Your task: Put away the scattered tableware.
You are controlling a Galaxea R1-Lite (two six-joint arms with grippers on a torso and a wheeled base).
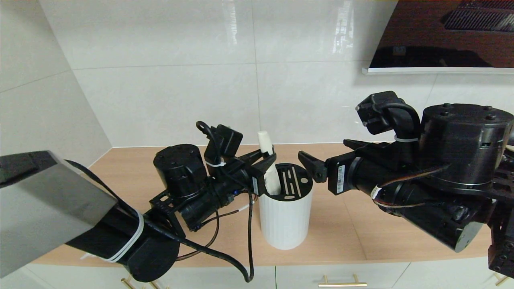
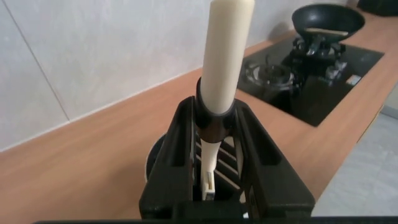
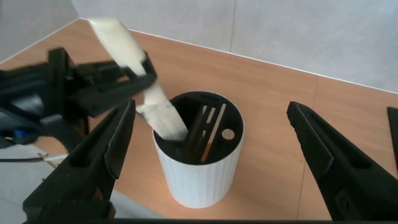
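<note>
The left pincer [image 2: 216, 121] clamps a cream-handled utensil [image 2: 227, 56] upright between its 2 fingers, the lower end reaching the slotted holder [image 2: 155, 155] beneath the pincer. Beyond it, the tabletop [image 2: 87, 162] carries a hob [image 2: 311, 81] with 1 black pan [image 2: 328, 22].

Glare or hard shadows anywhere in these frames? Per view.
Head view: glare streaks on the glossy wall tiles; the range hood shows reflections and casts a soft shadow on the wall below. Left wrist view: even light on the cream handle. Right wrist view: diffuse light, no glare on the counter.
</note>
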